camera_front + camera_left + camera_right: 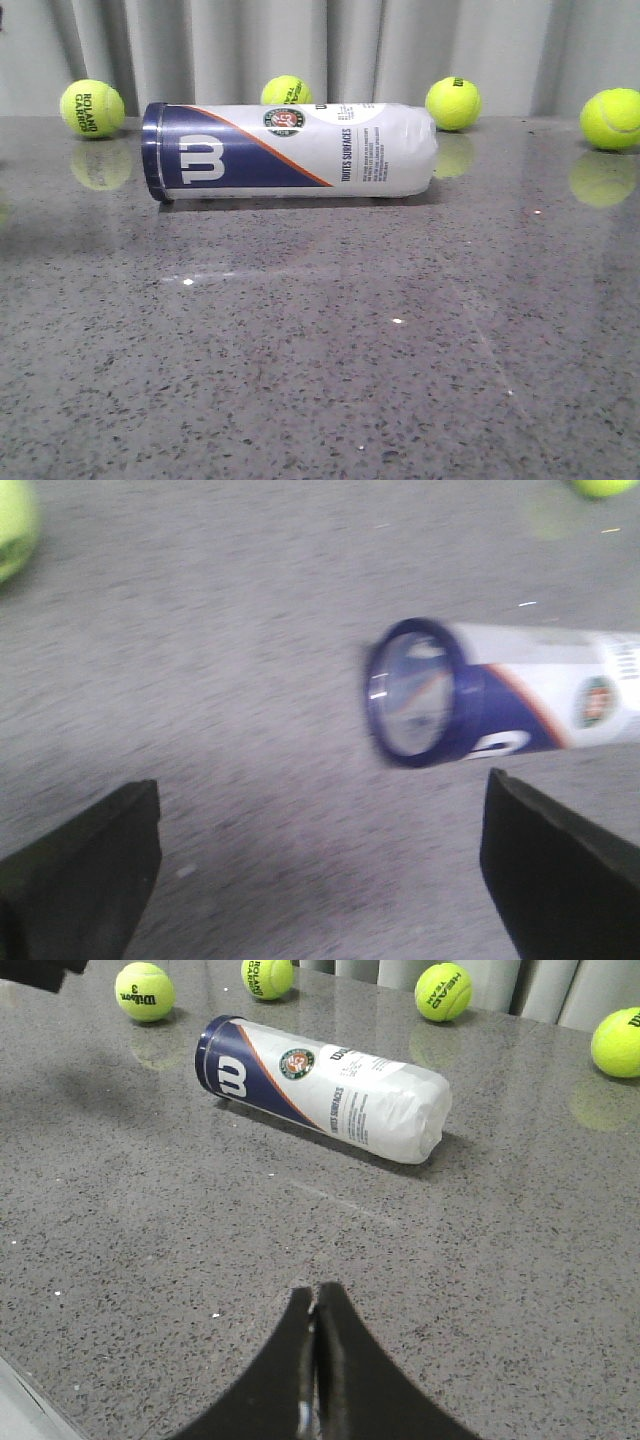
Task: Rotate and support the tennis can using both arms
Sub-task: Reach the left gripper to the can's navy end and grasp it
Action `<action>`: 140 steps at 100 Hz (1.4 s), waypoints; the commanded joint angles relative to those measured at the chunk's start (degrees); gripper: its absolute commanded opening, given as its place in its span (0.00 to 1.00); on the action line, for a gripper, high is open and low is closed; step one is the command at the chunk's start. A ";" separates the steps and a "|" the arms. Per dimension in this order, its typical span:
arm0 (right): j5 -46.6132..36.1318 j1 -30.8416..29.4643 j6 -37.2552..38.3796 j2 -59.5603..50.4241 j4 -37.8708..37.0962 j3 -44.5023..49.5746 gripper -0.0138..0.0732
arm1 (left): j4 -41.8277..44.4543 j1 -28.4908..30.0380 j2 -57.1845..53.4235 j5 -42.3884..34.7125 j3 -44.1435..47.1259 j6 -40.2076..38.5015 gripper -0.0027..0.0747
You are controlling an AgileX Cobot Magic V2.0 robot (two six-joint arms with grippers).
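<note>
The tennis can [290, 151] lies on its side on the grey speckled table [320, 350], toward the far edge. In the front view its long axis runs from 9 o'clock to 3 o'clock: the navy blue end with the white W logo points to 9 o'clock, the pale crinkled end to 3 o'clock. An orange stripe divides the navy part from the white part that carries the "TOUTES SURFACES" text.

Four yellow-green tennis balls rest along the far side of the table. One ball [92, 108] sits near the can's navy end, one [286, 91] peeks up just behind the can, another [453, 103] sits near the pale end, and the last [611, 119] lies well apart at 3 o'clock.

The left claw [320, 865] is spread wide, its two dark fingers [85, 875] far apart, and the can's navy end shows beyond them, touching neither. The right claw [315, 1360] is closed with its fingertips pressed together, holding nothing, and it is well apart from the can [325, 1088].
</note>
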 commanded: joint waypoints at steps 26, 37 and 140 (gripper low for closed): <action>-4.83 -0.07 0.12 0.47 -0.67 -1.42 0.08 | -22.13 -0.39 10.10 6.22 -7.11 15.51 0.84; -4.83 -0.07 0.12 0.47 -0.67 -1.42 0.08 | -26.07 -0.39 14.18 9.79 -8.98 18.97 0.84; -4.83 -0.07 0.12 0.47 -0.67 -1.42 0.08 | -39.77 -9.51 36.79 22.46 -18.96 22.95 0.83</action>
